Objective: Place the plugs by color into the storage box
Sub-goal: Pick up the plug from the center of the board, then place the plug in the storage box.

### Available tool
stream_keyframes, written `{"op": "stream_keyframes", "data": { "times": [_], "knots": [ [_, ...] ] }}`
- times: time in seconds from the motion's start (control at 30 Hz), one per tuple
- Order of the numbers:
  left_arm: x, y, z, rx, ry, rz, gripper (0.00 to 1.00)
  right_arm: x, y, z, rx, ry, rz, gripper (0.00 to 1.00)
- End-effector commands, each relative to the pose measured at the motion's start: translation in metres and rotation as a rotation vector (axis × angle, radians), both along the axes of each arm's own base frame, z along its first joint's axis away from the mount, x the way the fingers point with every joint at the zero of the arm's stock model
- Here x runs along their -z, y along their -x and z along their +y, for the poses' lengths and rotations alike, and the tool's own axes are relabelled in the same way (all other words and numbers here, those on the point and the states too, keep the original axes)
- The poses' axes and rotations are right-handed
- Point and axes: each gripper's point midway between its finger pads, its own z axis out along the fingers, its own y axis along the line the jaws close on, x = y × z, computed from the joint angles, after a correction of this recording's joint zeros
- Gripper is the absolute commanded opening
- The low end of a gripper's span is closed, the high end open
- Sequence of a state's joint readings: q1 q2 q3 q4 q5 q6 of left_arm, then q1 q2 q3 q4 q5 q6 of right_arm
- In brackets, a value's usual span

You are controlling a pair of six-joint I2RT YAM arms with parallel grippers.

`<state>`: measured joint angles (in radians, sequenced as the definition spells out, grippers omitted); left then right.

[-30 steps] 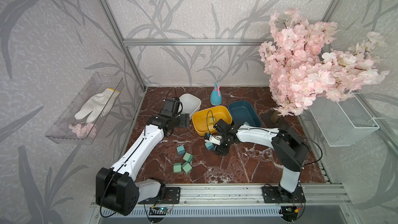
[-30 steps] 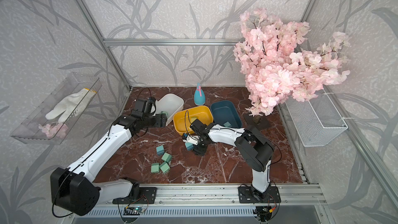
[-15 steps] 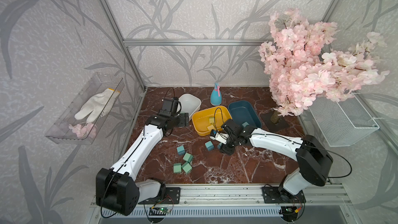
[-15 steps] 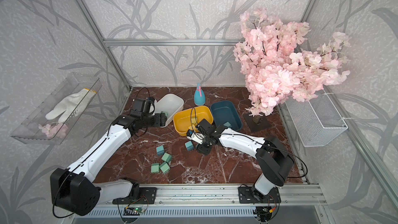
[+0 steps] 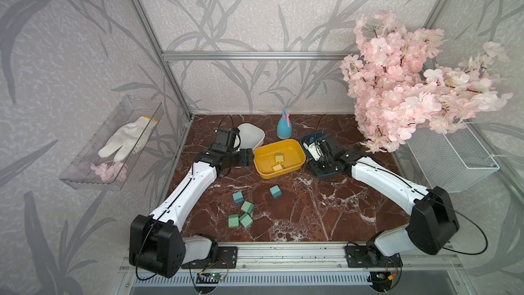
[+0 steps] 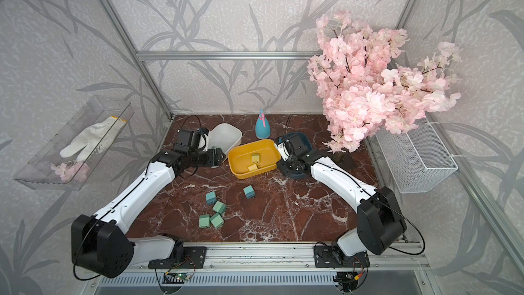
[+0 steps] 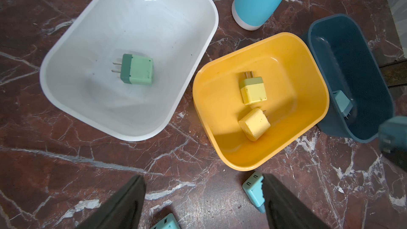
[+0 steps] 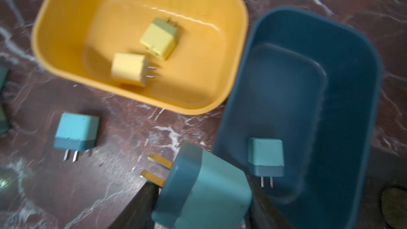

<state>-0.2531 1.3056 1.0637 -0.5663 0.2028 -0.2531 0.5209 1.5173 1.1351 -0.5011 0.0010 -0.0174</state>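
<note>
My right gripper (image 8: 202, 185) is shut on a teal blue plug (image 8: 211, 197), prongs out, above the near end of the dark blue box (image 8: 343, 98); one teal plug (image 8: 265, 155) lies inside. The yellow box (image 5: 262, 166) holds two yellow plugs (image 5: 279, 158). A mint green plug (image 7: 137, 69) lies in the white box (image 7: 72, 89). My left gripper (image 7: 202, 179) hangs open and empty over the table before the white and yellow boxes. Loose on the table are two teal plugs (image 5: 275, 191) (image 5: 238, 197) and three mint green ones (image 5: 245, 217).
A light-blue spray bottle (image 5: 284, 129) stands behind the yellow box. A pink blossom tree (image 5: 411, 80) overhangs the back right, above a white wire basket (image 5: 450, 160). A clear wall tray with a glove (image 5: 113, 143) hangs on the left wall.
My right arm has lifted a teal plug from the table in front of the yellow box and carried it right, over the dark blue box. The left arm has hardly moved.
</note>
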Motion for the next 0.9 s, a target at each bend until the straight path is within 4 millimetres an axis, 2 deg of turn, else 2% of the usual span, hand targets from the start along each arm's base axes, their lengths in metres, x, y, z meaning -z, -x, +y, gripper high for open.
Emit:
{"op": "stream_keyframes", "data": {
  "times": [0.0,0.2,0.4,0.67,0.73,0.87],
  "knots": [
    [-0.004,0.000,-0.009,0.046,0.025,-0.017,0.86,0.001,-0.031,-0.011,0.094,0.011,-0.013,0.47],
    [-0.004,0.002,-0.010,0.062,-0.002,-0.028,0.86,0.035,-0.072,-0.022,0.174,0.064,0.035,0.48],
    [-0.002,-0.001,-0.006,0.035,-0.022,-0.030,0.86,0.066,-0.097,-0.027,0.234,0.079,0.108,0.49],
    [0.002,-0.003,-0.008,0.039,-0.015,-0.011,0.86,0.100,-0.094,-0.035,0.295,0.112,0.168,0.59],
    [0.003,-0.004,-0.008,0.039,-0.015,-0.010,0.86,0.101,-0.091,-0.038,0.303,0.122,0.169,0.62],
    [0.003,-0.005,-0.007,0.034,-0.022,-0.010,0.89,0.089,-0.088,-0.044,0.310,0.139,0.153,0.67]
  ]
}}
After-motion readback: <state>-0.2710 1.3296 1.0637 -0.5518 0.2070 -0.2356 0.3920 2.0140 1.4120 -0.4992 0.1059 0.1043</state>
